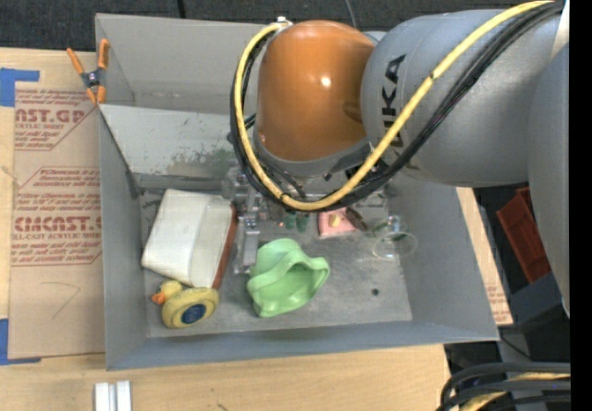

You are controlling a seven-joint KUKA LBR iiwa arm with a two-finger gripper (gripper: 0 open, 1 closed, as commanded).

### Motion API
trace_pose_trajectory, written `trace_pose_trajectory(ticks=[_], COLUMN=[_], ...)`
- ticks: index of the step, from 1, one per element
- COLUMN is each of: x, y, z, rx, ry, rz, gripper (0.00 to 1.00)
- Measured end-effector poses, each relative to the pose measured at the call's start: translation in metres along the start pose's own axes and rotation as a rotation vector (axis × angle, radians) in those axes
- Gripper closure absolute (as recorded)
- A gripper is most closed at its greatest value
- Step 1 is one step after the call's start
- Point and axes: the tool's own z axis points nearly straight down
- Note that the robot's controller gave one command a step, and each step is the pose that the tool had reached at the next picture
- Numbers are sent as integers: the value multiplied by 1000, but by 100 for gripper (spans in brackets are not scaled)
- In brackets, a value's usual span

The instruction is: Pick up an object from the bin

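While low in the bin [120,215], wrist [310,90] downward, hand [248,238] beside crumpled green cup [287,280], grip unclear.

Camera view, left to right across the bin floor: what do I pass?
white block → thin brown stick → green rubbery thing → small pink thing → clear glass. The yellow duck is left out: it lies in front of the block.

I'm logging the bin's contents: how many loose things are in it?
6: white block at left, thin brown stick beside it, duck at front left, green cup in the middle, pink thing half under the arm, clear glass at right. The arm may hide more.
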Motion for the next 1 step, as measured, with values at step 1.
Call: trace_pose_trajectory(ticks=[1], x=[-1], y=[-1], z=[-5], rx=[-2], ry=[-8], rz=[3], gripper=[0])
